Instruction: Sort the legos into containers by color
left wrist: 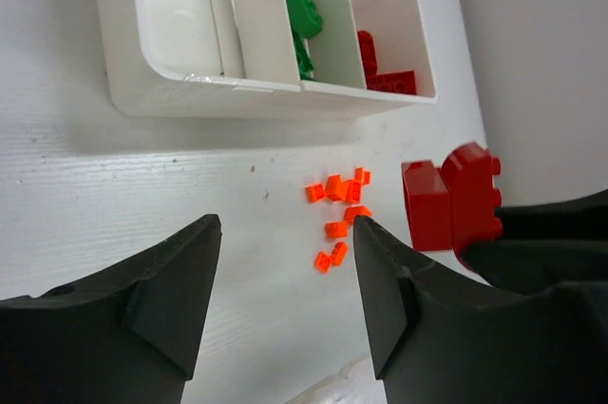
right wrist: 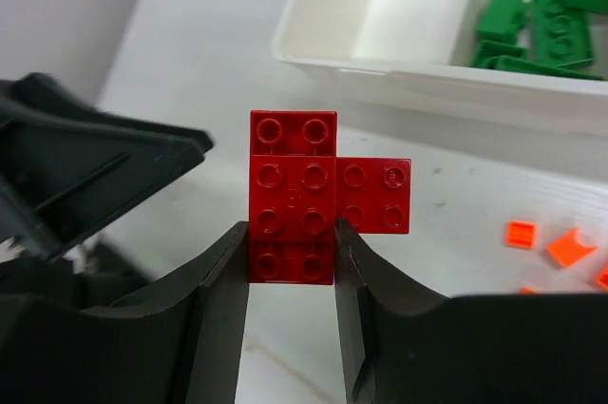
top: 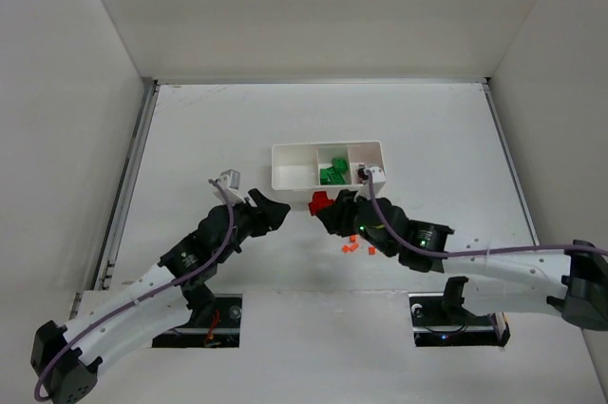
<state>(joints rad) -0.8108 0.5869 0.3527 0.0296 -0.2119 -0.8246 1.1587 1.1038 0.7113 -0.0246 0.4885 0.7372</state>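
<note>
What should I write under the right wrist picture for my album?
Right gripper pinching joined red plastic lego bricks near the white plastic tray.

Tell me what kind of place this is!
Probably a robot test booth, not a playroom. Plain white walls box in a white table, a cabled left arm and right arm sit at its near edge, and small legos lie by and in a white sorting tray.

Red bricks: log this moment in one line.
right gripper: shut on red bricks | left gripper: open, empty | orange bits: on table
</note>
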